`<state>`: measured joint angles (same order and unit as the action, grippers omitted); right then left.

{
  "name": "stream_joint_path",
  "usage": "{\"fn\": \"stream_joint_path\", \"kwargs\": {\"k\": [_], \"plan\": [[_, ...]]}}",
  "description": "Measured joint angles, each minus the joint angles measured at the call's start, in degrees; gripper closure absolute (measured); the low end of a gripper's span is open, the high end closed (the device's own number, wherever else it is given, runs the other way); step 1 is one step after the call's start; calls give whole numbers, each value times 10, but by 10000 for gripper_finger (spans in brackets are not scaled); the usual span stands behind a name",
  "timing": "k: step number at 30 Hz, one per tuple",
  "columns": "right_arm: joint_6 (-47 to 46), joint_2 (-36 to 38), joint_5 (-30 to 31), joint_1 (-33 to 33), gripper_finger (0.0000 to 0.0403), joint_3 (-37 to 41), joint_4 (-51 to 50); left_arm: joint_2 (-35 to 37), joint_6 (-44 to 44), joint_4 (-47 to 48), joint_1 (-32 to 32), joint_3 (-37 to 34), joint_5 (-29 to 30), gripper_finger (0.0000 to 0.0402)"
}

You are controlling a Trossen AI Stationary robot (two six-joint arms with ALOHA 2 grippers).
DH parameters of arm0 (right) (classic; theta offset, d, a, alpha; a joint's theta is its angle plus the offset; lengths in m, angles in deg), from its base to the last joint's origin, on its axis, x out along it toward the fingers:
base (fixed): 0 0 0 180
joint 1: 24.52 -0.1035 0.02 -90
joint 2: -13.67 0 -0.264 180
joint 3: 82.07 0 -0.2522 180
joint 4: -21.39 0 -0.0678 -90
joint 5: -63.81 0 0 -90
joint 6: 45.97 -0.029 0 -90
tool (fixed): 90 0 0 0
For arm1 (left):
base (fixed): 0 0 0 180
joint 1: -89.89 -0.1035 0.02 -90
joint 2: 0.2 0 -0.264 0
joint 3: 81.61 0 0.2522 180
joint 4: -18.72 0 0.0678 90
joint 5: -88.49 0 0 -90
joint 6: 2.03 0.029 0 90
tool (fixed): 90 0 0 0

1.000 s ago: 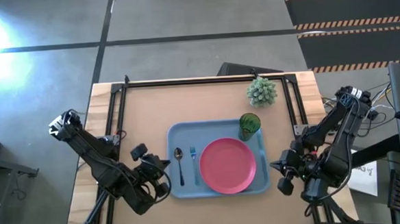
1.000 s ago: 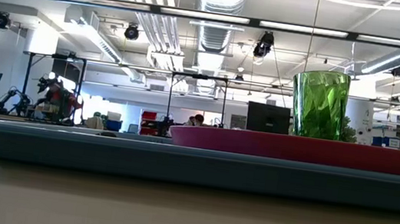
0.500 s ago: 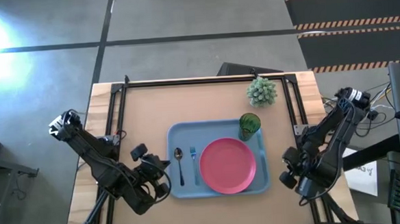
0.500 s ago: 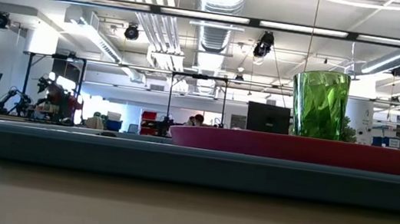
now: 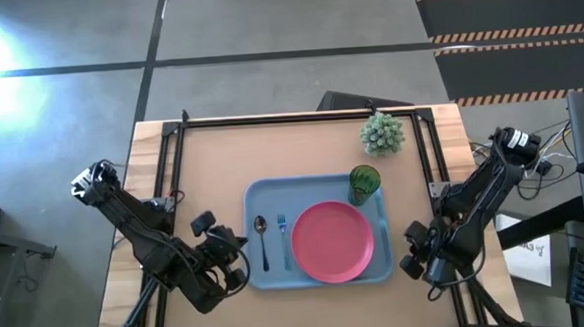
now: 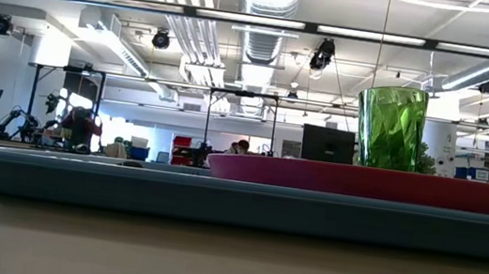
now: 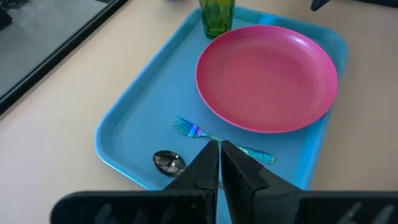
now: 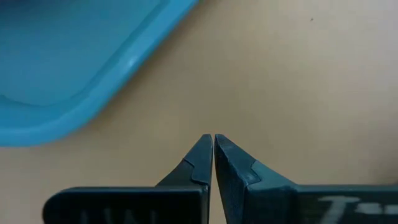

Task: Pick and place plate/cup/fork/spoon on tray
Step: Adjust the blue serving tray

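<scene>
Already the plate (image 5: 331,242), cup (image 5: 363,183), fork (image 5: 283,234) and spoon (image 5: 262,239) are seen on the tray (image 5: 264,200). All are judged light and stiff; the slim cutlery is best pinched mid-handle. The left hand (image 5: 239,258), pressed closed and empty, is held just left of the tray; the right hand (image 5: 410,255), likewise closed, just right.

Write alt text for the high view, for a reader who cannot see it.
A blue tray on the table holds a pink plate, a green cup at its far right corner, and a spoon and fork left of the plate. The left gripper and right gripper sit shut beside the tray's near corners, holding nothing.
</scene>
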<state>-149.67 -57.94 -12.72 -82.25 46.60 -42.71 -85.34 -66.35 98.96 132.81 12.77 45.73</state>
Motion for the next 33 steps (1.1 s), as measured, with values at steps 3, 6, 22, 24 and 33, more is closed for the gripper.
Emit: {"fn": "stream_joint_path", "kwargs": {"k": [3, 6, 22, 24, 33], "plan": [[-3, 0, 0, 0, 394, 22, 31, 0, 0, 0, 0, 0, -5, 402], [-7, 0, 1, 0, 394, 32, 40, 0, 0, 0, 0, 1, -5, 402], [-21, -10, 82, 12, 394, 35, 69, 0, 1, 0, 0, -2, -5, 402], [-15, -13, 91, 19, 394, 35, 82, 0, 1, 0, 0, -2, -5, 402], [42, -42, 97, 60, 394, 34, 134, 0, 1, -1, 0, -2, -5, 402]]}}
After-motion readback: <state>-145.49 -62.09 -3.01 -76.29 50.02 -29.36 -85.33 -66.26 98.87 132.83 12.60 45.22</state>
